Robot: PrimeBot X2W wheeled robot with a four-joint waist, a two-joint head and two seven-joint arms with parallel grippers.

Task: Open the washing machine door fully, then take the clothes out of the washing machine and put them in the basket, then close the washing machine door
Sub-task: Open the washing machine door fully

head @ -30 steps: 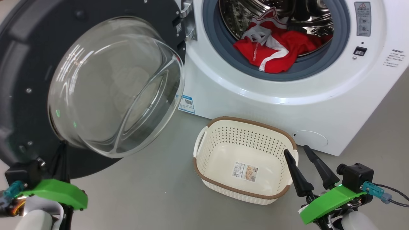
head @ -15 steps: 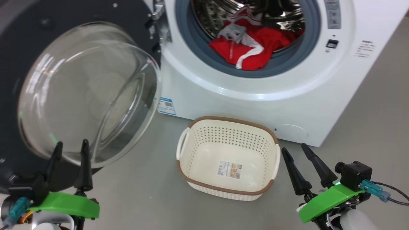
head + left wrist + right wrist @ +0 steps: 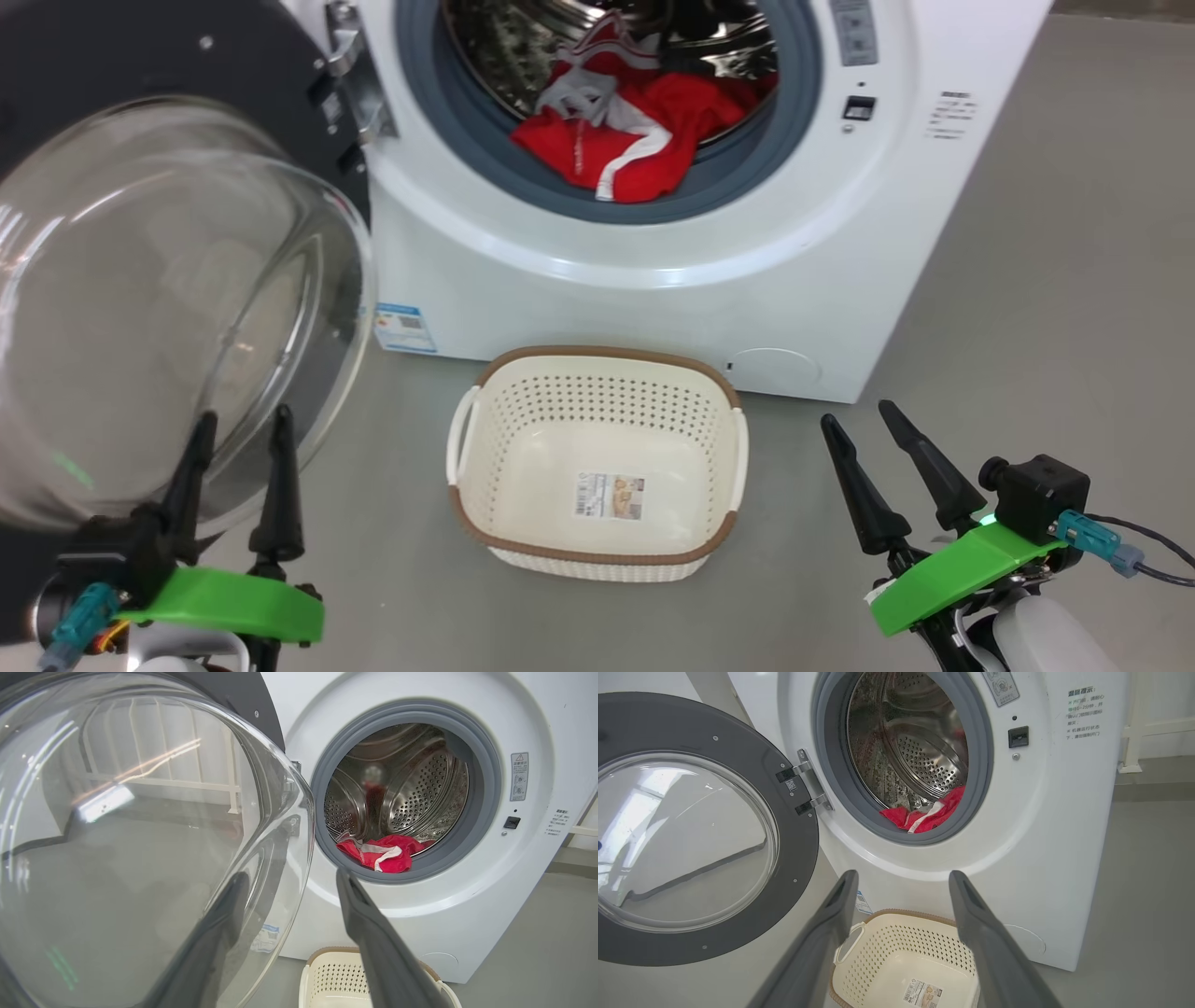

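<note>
The washing machine door (image 3: 140,56) stands swung wide to the left, its glass bowl (image 3: 168,308) bulging toward me. Red clothes (image 3: 625,140) with white trim lie at the drum's front lip in the washing machine (image 3: 653,308). On the floor in front sits the basket (image 3: 597,357), with nothing in it but its label. My left gripper (image 3: 243,420) is open just below the glass bowl, holding nothing; in the left wrist view the left gripper (image 3: 292,875) has one finger against the bowl (image 3: 140,835). My right gripper (image 3: 856,415) is open to the right of the basket.
Grey floor surrounds the machine and the basket. A blue label sticker (image 3: 403,329) sits low on the machine's front. The right wrist view shows the basket (image 3: 896,956) between the open right gripper (image 3: 903,875) fingers, and the clothes (image 3: 924,816) above it.
My left gripper opened and came away from the door's lower rim, its fingers now apart. The head camera turned, so the whole scene slid left. The right gripper stayed open.
</note>
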